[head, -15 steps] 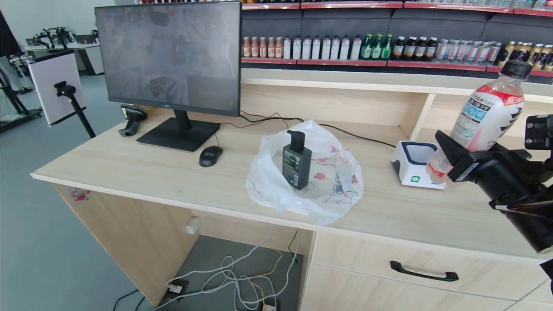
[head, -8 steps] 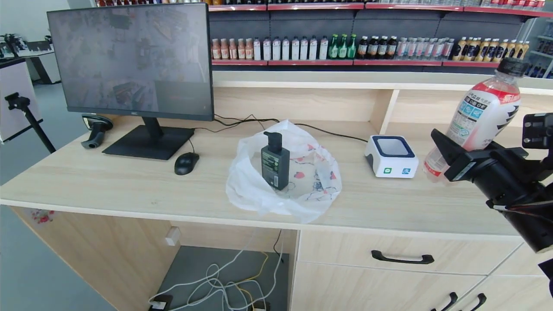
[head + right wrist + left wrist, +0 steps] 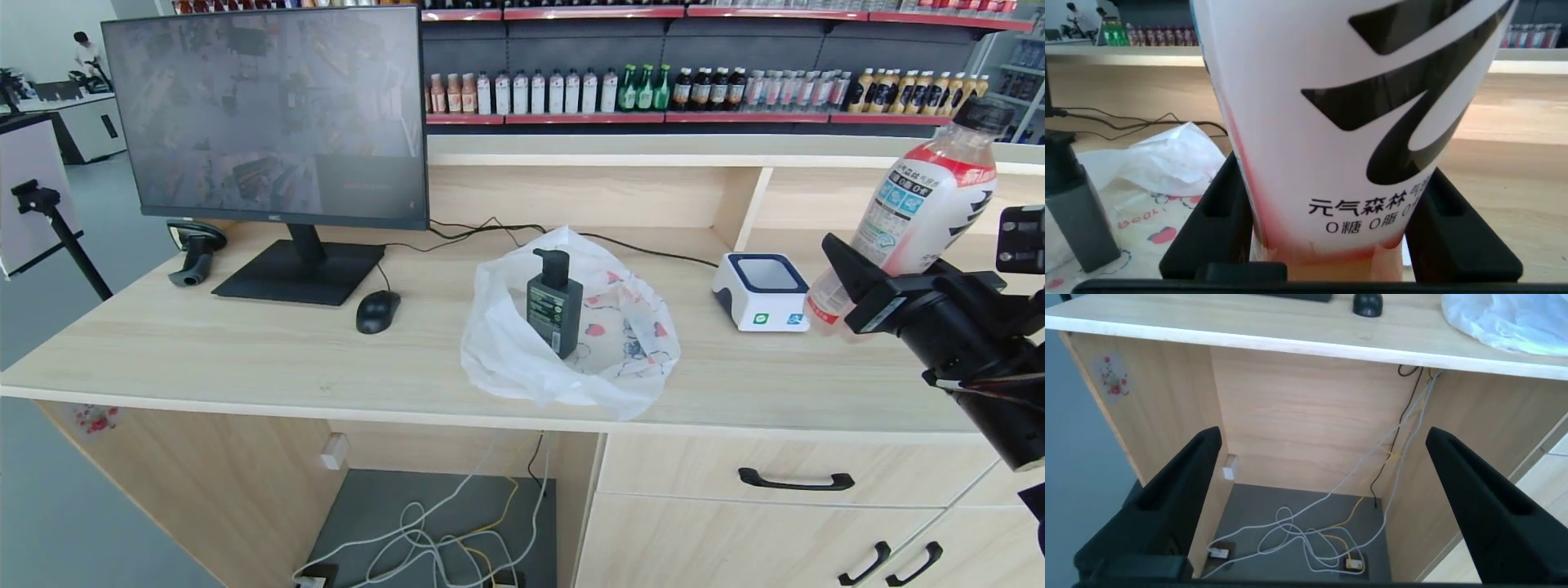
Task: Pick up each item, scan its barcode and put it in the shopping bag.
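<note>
Off to our right, near the end of the desk (image 3: 245,351), our right tool (image 3: 873,282) is clamped around the lower part of a drink bottle (image 3: 918,204) — cap up, long axis leaning rightward. From the bottle, the scanner (image 3: 763,290) sits just to the left and lower, window facing up. The shopping bag (image 3: 506,351), with a dark pump bottle (image 3: 554,306) standing in it, lies farther left, so we judge both moves fall to the right arm. Our right wrist view adds the label close up, yet no barcode shows on that face. Our left tool (image 3: 1323,469) is held nearly level in front of the desk — spread wide, empty.
</note>
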